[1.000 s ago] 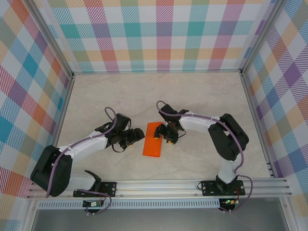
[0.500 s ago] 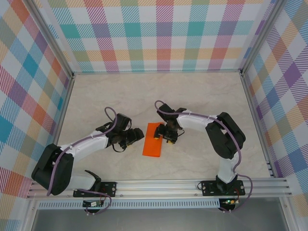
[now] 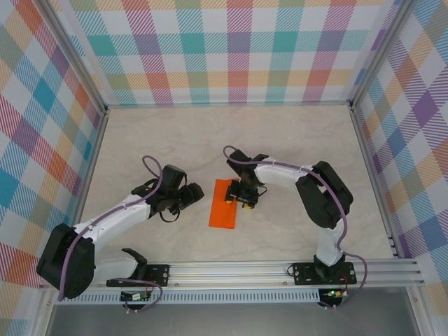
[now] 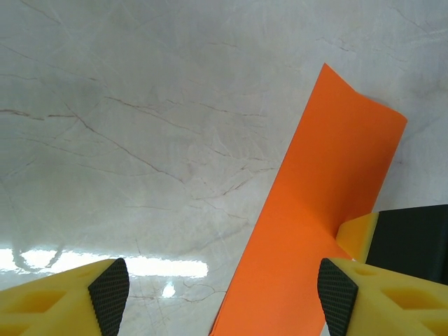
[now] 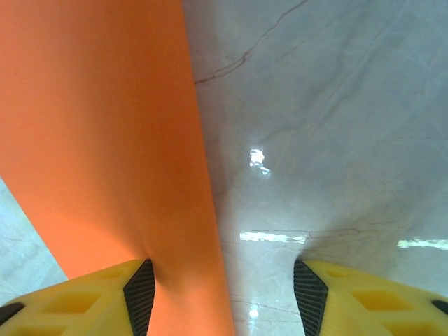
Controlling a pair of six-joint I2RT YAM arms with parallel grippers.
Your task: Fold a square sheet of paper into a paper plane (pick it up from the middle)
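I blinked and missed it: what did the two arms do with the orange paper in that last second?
The left gripper drew back leftward, away from the orange paper, open and holding nothing. The right gripper stayed at the paper's right edge, also open. The paper barely shifted on the table.

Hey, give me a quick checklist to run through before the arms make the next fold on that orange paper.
1. Bright orange paper sheet, folded to a narrow rectangle, lying on the marbled white tabletop: ok.
2. Right jaws open: ok.
3. Right jaws straddle the paper's long edge: ok.
4. Left jaws open, facing the paper: ok.
5. Right jaws pressing the paper down: cannot tell.
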